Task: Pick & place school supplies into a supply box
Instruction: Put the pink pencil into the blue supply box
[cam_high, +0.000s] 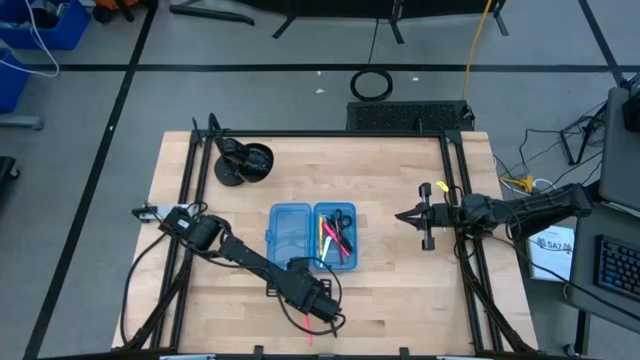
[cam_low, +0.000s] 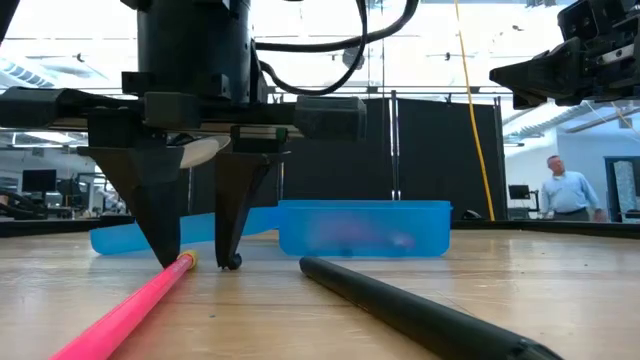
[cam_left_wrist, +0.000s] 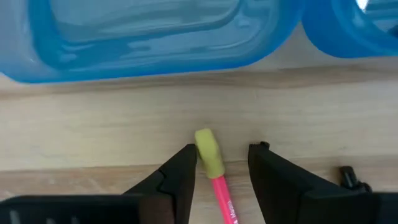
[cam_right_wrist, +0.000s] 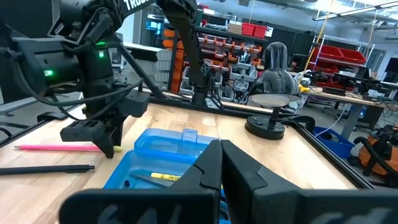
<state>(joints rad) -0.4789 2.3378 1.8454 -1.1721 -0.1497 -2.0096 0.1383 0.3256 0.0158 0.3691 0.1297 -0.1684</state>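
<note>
The supply box (cam_high: 312, 235) lies open at the table's middle. Its right half (cam_high: 337, 238) holds scissors and several pens, and it also shows in the low view (cam_low: 362, 228). A pink pencil (cam_low: 120, 315) with a yellow eraser end (cam_left_wrist: 208, 152) lies flat on the table near the near edge, and a black pen (cam_low: 410, 310) lies beside it. My left gripper (cam_left_wrist: 222, 155) is open and points down, its fingertips at the tabletop on either side of the eraser end. My right gripper (cam_high: 405, 215) is shut and hovers right of the box. My left gripper comes from above with one finger (cam_left_wrist: 185, 165) right beside the pencil's yellow eraser end (cam_left_wrist: 205, 144) and the other finger standing apart. I cannot tell whether that finger touches it. The pencil lies flat on the table.
A black round lamp-like stand (cam_high: 243, 162) sits at the far left of the table (cam_high: 420, 290). Black frame rails (cam_high: 455, 190) run along the table's left and right sides. A person (cam_low: 568, 190) stands in the room beyond.
</note>
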